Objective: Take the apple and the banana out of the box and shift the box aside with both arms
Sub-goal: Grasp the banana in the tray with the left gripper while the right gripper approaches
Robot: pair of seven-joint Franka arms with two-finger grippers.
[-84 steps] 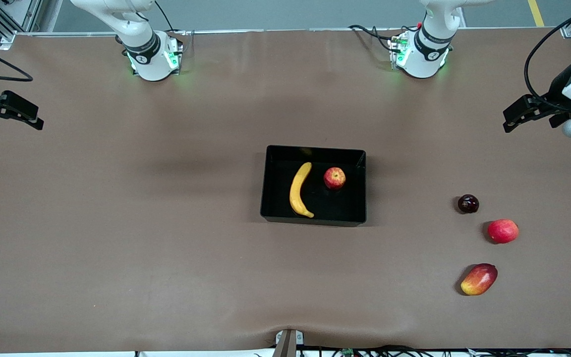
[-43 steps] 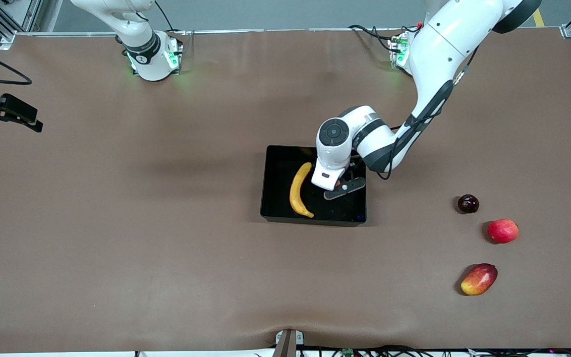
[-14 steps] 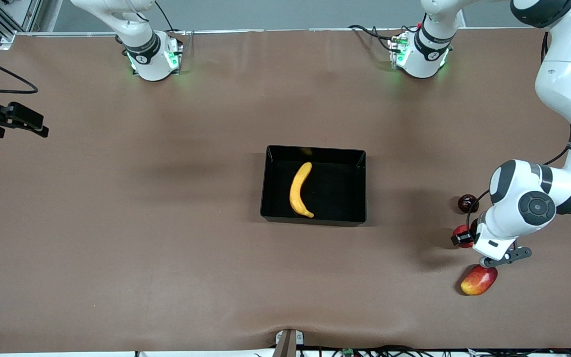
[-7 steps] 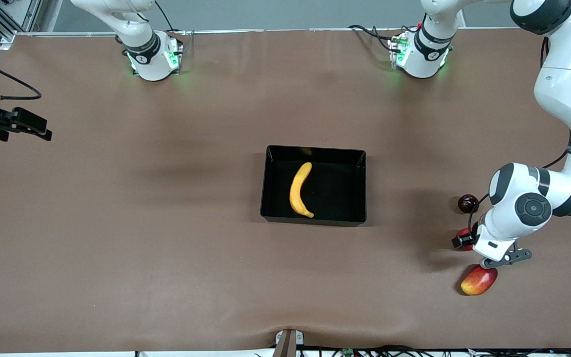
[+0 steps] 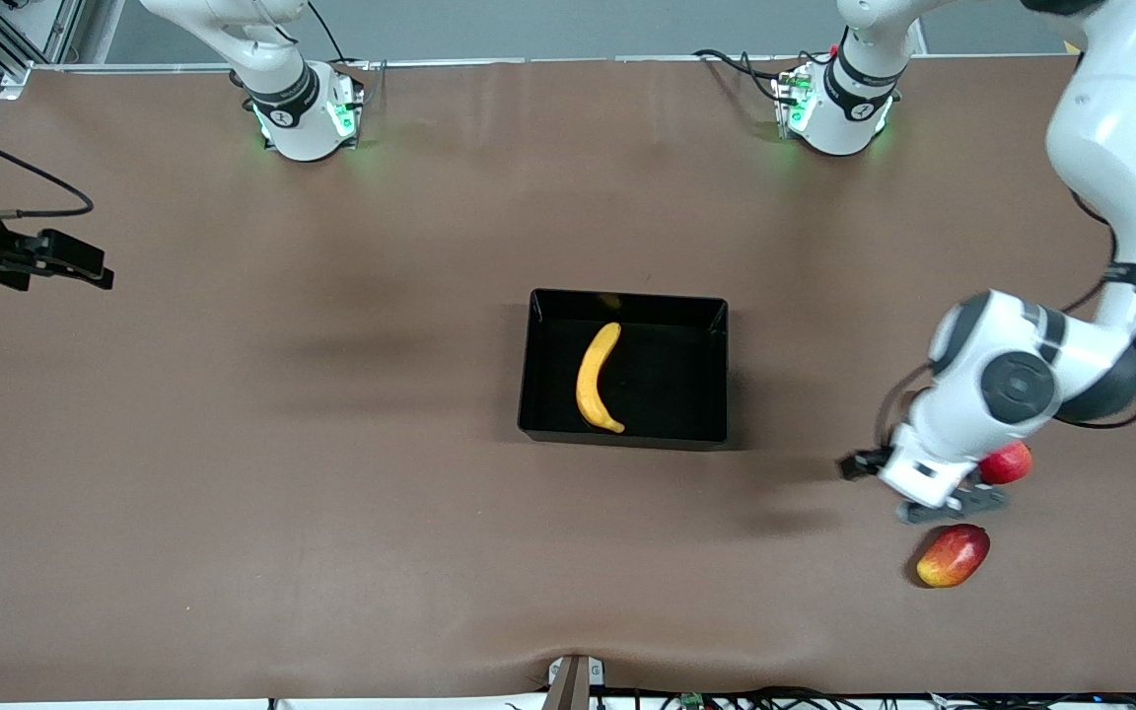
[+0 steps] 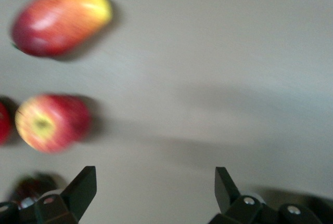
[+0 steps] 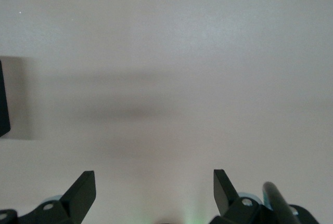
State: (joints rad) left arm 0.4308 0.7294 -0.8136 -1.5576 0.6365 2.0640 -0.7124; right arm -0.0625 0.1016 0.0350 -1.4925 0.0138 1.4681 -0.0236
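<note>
left hand [image 6: 153, 193]: spread, empty, over tabletop [image 5: 331, 493] | apple [image 6: 48, 122]: on tabletop beside mango [image 6: 61, 19], toward left arm's end | banana [image 5: 597, 378]: in box [image 5: 706, 375] | right hand [image 7: 153, 193]: spread, empty, waiting over tabletop at right arm's end

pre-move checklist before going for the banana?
1. Apple out of the box, on the table beside the mango: ok.
2. Left gripper open, holding nothing: ok.
3. Banana lying in the box, uncovered: ok.
4. Right gripper open, over bare table at its arm's end: ok.
5. Nothing over the box: ok.
6. Box moved aside: not ok, not yet done.
</note>
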